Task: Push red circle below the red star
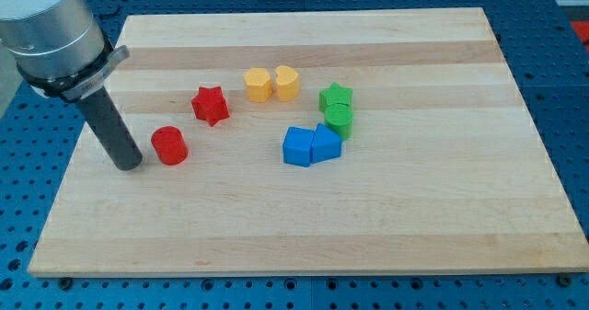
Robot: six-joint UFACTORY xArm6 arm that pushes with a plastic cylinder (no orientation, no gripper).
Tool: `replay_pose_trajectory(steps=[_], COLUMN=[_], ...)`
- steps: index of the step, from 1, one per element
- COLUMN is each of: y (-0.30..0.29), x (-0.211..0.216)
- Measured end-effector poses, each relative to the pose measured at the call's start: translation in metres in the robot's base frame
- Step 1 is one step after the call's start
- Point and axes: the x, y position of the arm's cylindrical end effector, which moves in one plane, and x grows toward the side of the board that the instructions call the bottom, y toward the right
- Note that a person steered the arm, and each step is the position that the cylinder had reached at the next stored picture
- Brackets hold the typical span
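Observation:
The red circle (169,146) lies on the wooden board, below and to the left of the red star (210,105), with a gap between them. My tip (128,165) rests on the board just left of the red circle, slightly lower in the view, with a small gap to it. The dark rod rises from there up to the view's top left.
Two yellow blocks (259,85) (287,83) sit side by side right of the star. A green star (336,97) and a green circle (339,120) stand further right. Two blue blocks (298,147) (326,143) touch below them. The board's left edge (72,167) is near my tip.

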Motion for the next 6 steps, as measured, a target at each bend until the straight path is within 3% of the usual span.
replay_pose_trajectory(steps=[2,4,6], y=[0.015,0.033,0.036], x=[0.020,-0.016,-0.024])
